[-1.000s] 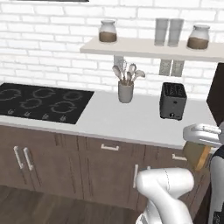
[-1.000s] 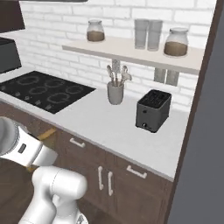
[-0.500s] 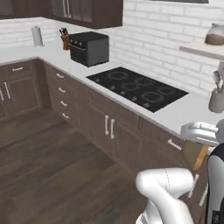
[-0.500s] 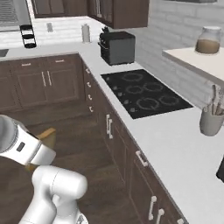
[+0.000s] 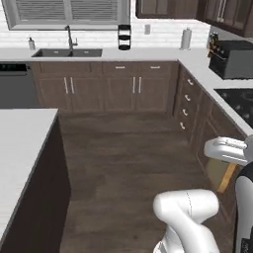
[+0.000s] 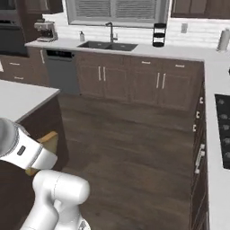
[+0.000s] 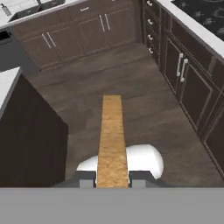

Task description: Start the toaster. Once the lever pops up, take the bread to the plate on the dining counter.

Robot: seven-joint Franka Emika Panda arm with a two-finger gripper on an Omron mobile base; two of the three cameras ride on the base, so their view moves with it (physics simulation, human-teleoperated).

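My gripper (image 7: 113, 178) is shut on the bread (image 7: 112, 131), a tan slice with a brown crust. I see the slice edge-on, sticking out ahead over the dark wood floor. In the left base view the gripper (image 5: 223, 165) is at the far right, with the bread (image 5: 225, 179) hanging below the white hand. In the right base view the gripper (image 6: 41, 155) is at the lower left and the bread (image 6: 47, 141) pokes out past it. The dining counter (image 5: 20, 148), a white slab on a dark base, lies to the left (image 6: 22, 96) (image 7: 6, 83). The toaster and the plate are out of view.
A sink with a tap (image 5: 69, 49) sits in the back worktop under the window. Brown cabinets (image 5: 123, 89) run along the back and right. A black hob (image 5: 237, 96) and a black box appliance (image 5: 232, 60) are at the right. Open wood floor (image 5: 128, 163) lies between counter and cabinets.
The whole picture has swung: the base turned from the worktop with the toaster and hob to the sink wall and the dining counter. The bread stays held in the gripper.
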